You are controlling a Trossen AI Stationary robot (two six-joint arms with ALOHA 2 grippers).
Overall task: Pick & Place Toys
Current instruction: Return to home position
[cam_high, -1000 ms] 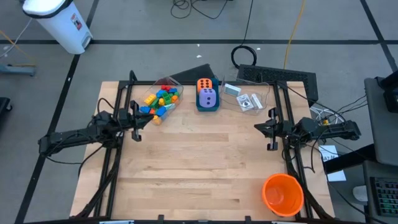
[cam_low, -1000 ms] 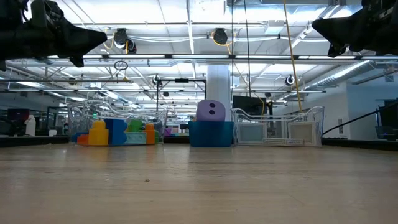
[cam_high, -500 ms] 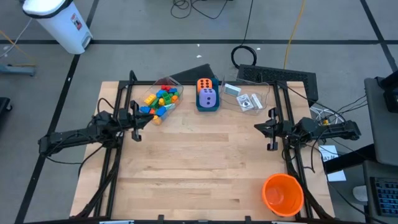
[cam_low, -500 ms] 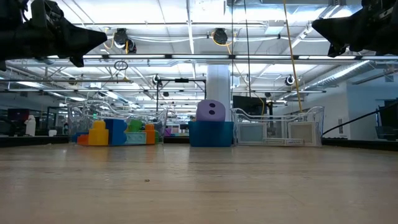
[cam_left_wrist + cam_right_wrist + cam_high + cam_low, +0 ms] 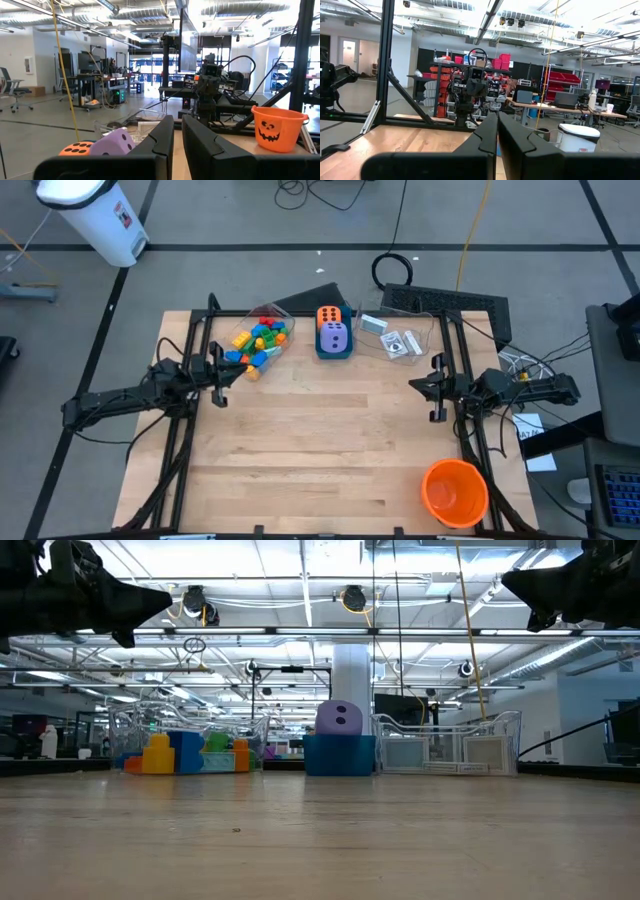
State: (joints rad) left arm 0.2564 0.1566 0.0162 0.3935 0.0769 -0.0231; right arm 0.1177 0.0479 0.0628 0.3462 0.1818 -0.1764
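Still, nothing has moved since the earlier frames. The left gripper [image 5: 217,377] and right gripper [image 5: 436,388] hover over the desk [image 5: 320,440], fingers pressed together, empty. Bright bricks [image 5: 258,340] fill a tub [image 5: 270,312] just beyond the left fingers. The orange die [image 5: 330,316] and purple die [image 5: 334,337] sit between both grippers, and white cards [image 5: 400,343] lie beyond the right fingers.

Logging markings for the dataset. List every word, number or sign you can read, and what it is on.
No words or numbers can be read.
Orange bucket: pumpkin face, no letters.
Orange die and purple die: dots only.
White bin: red label, too small to read.
Cards: print too small to read.
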